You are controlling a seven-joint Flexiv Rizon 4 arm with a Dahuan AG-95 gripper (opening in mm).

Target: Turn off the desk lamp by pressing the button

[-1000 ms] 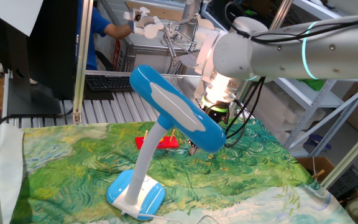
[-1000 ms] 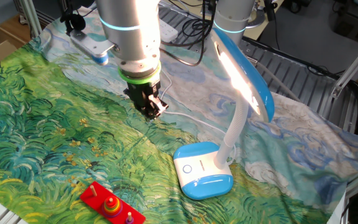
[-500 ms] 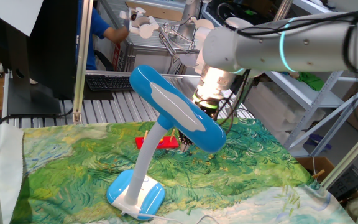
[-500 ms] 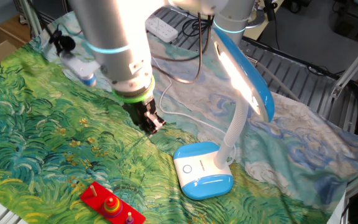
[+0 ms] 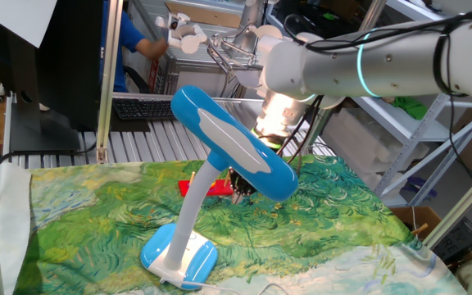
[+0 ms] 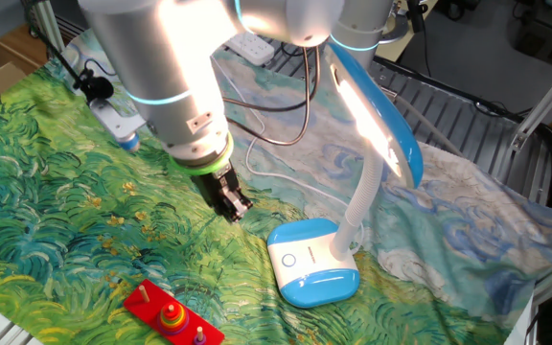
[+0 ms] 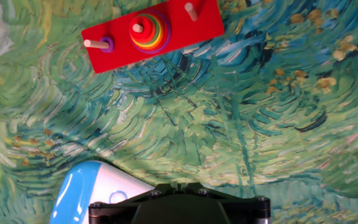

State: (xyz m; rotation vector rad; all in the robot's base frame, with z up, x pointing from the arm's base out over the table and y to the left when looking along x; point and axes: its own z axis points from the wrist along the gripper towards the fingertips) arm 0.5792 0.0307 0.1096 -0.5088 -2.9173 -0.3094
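Note:
The desk lamp stands on the painted cloth, its sky-blue head (image 5: 232, 141) on a curved white neck (image 6: 357, 206). The underside of the head glows bright (image 6: 367, 105). Its oval blue-and-white base (image 6: 312, 261) carries a round ring button (image 6: 288, 259) on the white end. My gripper (image 6: 236, 209) hangs well above the cloth, a short way left of the base and apart from it. In the hand view the fingertips (image 7: 176, 185) meet with no gap and hold nothing; the base (image 7: 92, 190) and its ring button (image 7: 118, 196) show at the lower left. In one fixed view the lamp head hides most of the gripper (image 5: 240, 190).
A red peg board with coloured rings (image 7: 154, 28) lies on the cloth, near the front edge in the other fixed view (image 6: 172, 316). White cables (image 6: 276, 177) and a power strip (image 6: 252, 43) lie behind the gripper. A metal roller rack (image 6: 468, 115) runs along the back.
The arm has swung and the gripper has slid down over the cloth toward the lamp base, ending closer to it. The lamp has not moved and stays lit.

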